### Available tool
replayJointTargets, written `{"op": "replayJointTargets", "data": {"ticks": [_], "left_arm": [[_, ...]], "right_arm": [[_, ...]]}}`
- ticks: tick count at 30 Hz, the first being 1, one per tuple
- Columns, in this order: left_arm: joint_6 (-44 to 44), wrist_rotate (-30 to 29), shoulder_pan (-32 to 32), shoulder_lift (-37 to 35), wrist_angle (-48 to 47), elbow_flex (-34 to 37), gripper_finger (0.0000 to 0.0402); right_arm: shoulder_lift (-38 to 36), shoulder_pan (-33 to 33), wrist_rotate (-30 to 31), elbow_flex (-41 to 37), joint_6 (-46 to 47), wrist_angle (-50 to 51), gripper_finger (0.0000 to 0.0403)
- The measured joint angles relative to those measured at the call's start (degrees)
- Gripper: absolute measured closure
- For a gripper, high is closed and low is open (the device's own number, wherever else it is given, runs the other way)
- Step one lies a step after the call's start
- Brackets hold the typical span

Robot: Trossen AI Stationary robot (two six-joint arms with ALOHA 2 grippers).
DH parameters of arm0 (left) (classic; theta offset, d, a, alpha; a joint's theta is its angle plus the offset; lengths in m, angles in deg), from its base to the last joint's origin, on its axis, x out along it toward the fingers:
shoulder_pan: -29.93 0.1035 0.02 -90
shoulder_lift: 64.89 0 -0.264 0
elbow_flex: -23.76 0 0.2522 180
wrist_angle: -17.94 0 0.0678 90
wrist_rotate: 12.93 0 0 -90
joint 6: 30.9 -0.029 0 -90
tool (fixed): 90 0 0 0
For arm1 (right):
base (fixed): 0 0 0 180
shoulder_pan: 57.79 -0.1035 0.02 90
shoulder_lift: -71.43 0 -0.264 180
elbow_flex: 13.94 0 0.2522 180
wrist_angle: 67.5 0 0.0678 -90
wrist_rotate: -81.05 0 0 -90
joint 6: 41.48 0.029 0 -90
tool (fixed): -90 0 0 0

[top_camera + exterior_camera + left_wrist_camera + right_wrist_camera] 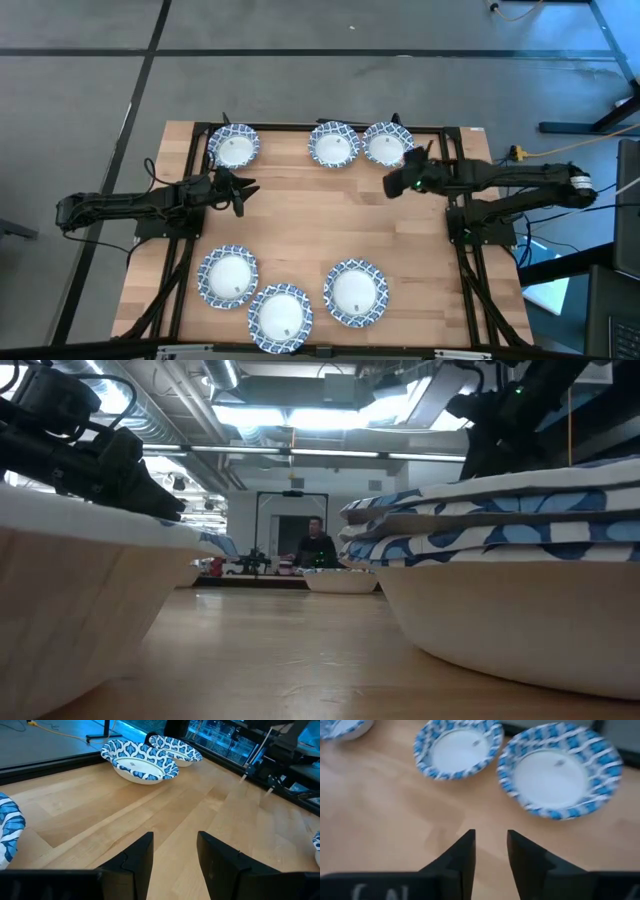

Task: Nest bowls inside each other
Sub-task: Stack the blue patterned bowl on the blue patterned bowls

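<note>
Blue-and-white rimmed bowls rest on their bases on the wooden table. Three stand along the far edge: one at the far left (pixel 234 147), one in the middle (pixel 334 144), one to its right (pixel 387 144). Three more stand near the front: (pixel 229 277), (pixel 281 317), (pixel 356 292). In the low view, several bowls sit nested in a stack (pixel 500 550). My left gripper (pixel 245 190) hovers open near the far-left bowl. My right gripper (pixel 393 184) hangs open above bare wood, just nearer than the two far bowls (pixel 458 747) (pixel 560 770). Nothing is between either pair of fingers.
Black frame rails run along the table's left and right sides (pixel 455 215). The middle of the table (pixel 320 225) is bare wood. A person (pixel 318 545) sits in the room far behind the table. Cables lie on the floor at the right.
</note>
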Motion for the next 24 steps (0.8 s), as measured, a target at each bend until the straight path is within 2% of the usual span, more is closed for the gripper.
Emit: {"op": "replayJointTargets", "data": {"ticks": [8,18,24], "left_arm": [[0.0,-0.6,0.0,0.0,0.0,0.0,0.0256],[0.0,-0.9,0.0,0.0,0.0,0.0,0.0256],[0.0,-0.9,0.0,0.0,0.1,0.0,0.0256]], "right_arm": [[-6.8,9.8,-1.2,-2.4,-6.5,-0.7,0.0307],[-16.1,21.0,-12.9,-16.1,-10.4,-17.1,0.033],[-19.2,27.7,-20.0,-24.9,-8.8,-30.2,0.0334]]}}
